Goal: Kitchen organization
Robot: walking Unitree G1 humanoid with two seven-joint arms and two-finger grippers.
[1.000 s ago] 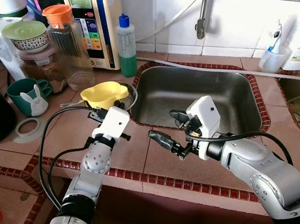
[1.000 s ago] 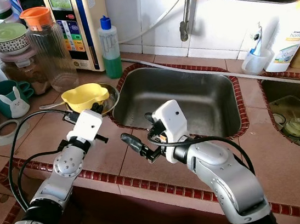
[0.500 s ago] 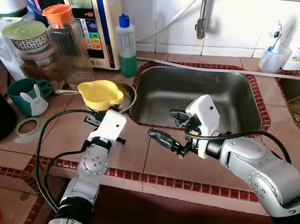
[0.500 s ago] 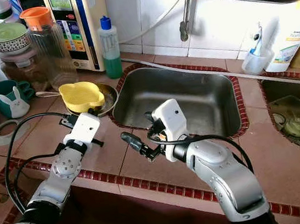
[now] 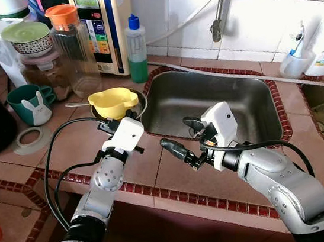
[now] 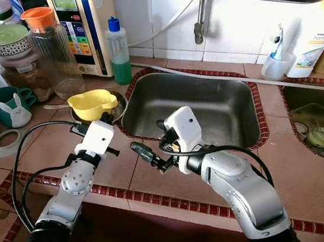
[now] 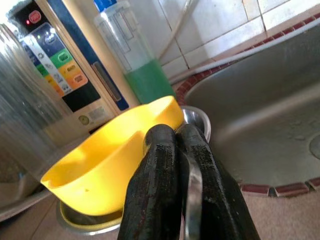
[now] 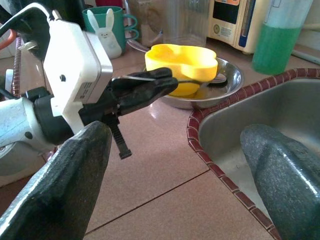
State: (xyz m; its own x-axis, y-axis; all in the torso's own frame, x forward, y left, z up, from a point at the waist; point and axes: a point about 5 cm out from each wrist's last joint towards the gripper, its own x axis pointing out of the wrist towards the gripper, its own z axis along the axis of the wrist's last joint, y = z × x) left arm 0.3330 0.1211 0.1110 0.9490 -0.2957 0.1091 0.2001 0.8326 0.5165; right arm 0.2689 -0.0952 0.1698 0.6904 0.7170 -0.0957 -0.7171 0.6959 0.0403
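A yellow bowl (image 5: 113,101) sits tilted in a shallow steel dish (image 5: 140,103) on the tiled counter, just left of the sink (image 5: 213,99). My left gripper (image 5: 114,122) is right at the near side of that dish. It is shut on a thin metal utensil handle (image 7: 192,200) that reaches into the dish under the bowl (image 8: 181,60). My right gripper (image 5: 182,137) hovers open over the counter at the sink's front rim, holding nothing. Its fingers (image 8: 75,170) point toward the left gripper (image 8: 167,80).
A second spoon handle (image 5: 75,104) pokes out left of the dish. Behind stand a clear jug with an orange lid (image 5: 75,49), a green soap bottle (image 5: 136,50), a water dispenser (image 5: 101,21) and a teal rabbit mug (image 5: 31,105). A tape ring (image 5: 30,137) lies at the left.
Half a second ago the left gripper, the dish and the yellow bowl sat further left. They have come back right to about where they were a second ago. The right arm is unmoved.
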